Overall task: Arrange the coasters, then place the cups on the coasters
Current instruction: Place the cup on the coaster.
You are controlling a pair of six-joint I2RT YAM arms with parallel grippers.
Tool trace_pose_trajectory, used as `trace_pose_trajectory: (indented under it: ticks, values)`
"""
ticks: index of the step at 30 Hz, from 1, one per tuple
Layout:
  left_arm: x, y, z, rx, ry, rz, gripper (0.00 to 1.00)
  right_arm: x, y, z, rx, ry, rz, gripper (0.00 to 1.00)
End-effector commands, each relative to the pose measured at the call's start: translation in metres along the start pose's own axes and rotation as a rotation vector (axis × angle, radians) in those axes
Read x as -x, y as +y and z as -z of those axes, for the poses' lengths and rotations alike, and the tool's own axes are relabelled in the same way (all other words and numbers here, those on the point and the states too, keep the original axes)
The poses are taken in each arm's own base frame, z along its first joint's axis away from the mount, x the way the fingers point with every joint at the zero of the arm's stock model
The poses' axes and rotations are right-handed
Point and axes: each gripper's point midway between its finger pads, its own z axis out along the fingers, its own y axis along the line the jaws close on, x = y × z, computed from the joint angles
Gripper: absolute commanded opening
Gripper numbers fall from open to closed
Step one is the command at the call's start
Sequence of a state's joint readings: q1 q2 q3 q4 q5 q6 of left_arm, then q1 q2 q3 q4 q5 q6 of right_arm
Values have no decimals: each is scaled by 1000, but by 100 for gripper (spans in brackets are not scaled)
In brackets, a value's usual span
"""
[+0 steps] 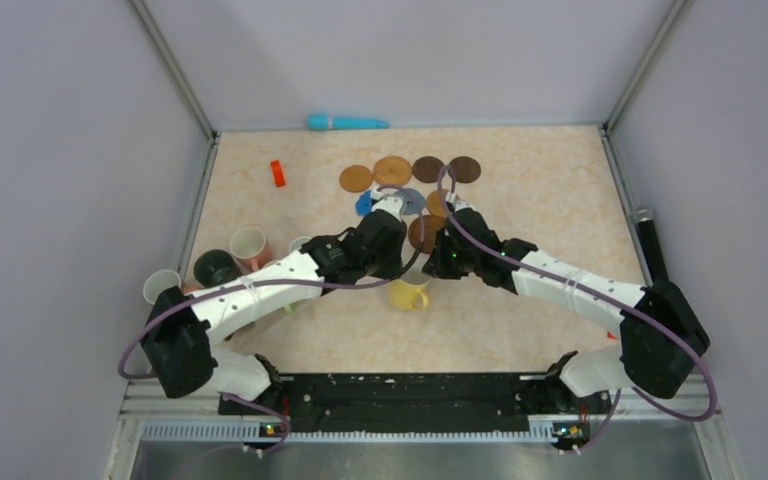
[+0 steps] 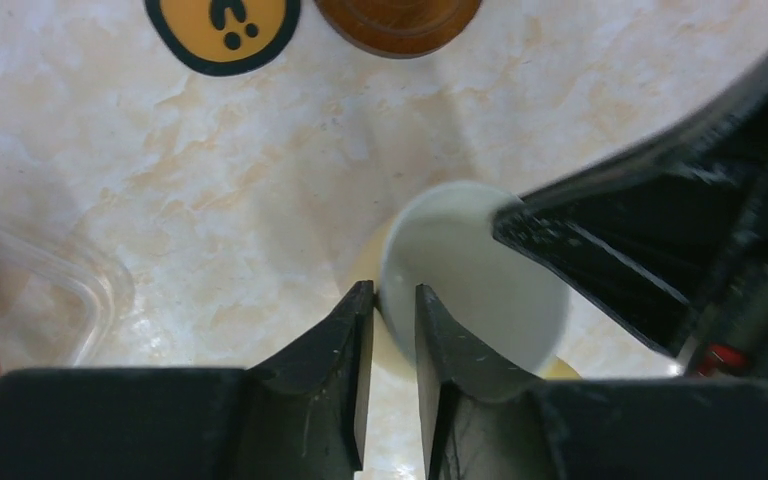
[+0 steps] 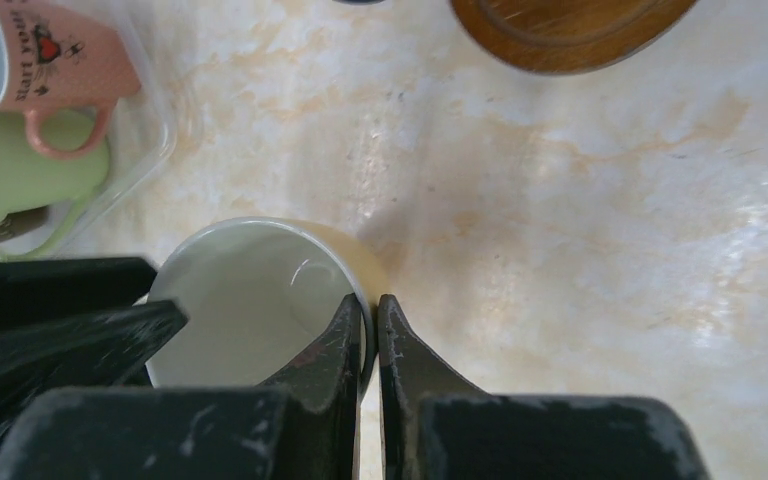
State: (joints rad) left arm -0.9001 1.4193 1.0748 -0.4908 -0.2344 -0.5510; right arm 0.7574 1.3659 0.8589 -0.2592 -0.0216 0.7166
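Yellow cup: your yellow cup is held up off the table, low in the centre of the top view.
Right gripper: your right gripper is pinched on the cup's rim, one finger inside and one outside.
Left gripper: your left gripper straddles the far side of the rim, its jaws a little apart with a gap showing.
Around: a brown coaster lies just above the cup, partly under the wrists. A row of coasters lies higher up, and a red block to the upper left.
In the way: each gripper crowds the other at the one cup.
Arms: both reach in from the lower corners and meet over the cup.
Writing: the pink cup, upper left of the right wrist view at a clear tray, reads "Start your" beside a heart; the rest is too small to read. The black-rimmed coaster bears dark footprint marks.
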Motion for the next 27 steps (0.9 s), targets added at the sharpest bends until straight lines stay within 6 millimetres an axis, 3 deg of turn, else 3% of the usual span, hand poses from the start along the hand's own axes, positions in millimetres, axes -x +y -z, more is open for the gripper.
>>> trace_pose_trajectory:
  ticks: [1,6,7,10,11,15,21,27]
  values:
    - [33,-28,33,-154,-141,52,30,64,19,22,-10,-205,14,0]
    - [43,-23,55,-160,-190,56,44,90,10,38,-73,-262,35,0]
    - [45,-21,61,-161,-205,57,50,99,6,43,-93,-282,36,0]
    - [49,-14,73,-153,-247,54,90,126,-6,57,-139,-336,35,0]
    - [51,-10,76,-145,-263,50,98,137,-10,63,-154,-357,33,0]
    - [57,14,93,-60,-324,21,99,179,-30,79,-220,-429,26,0]
    - [59,64,118,167,-326,-144,99,238,-53,78,-299,-479,35,0]
    - [52,101,131,337,-311,-250,99,291,-82,53,-418,-507,72,0]
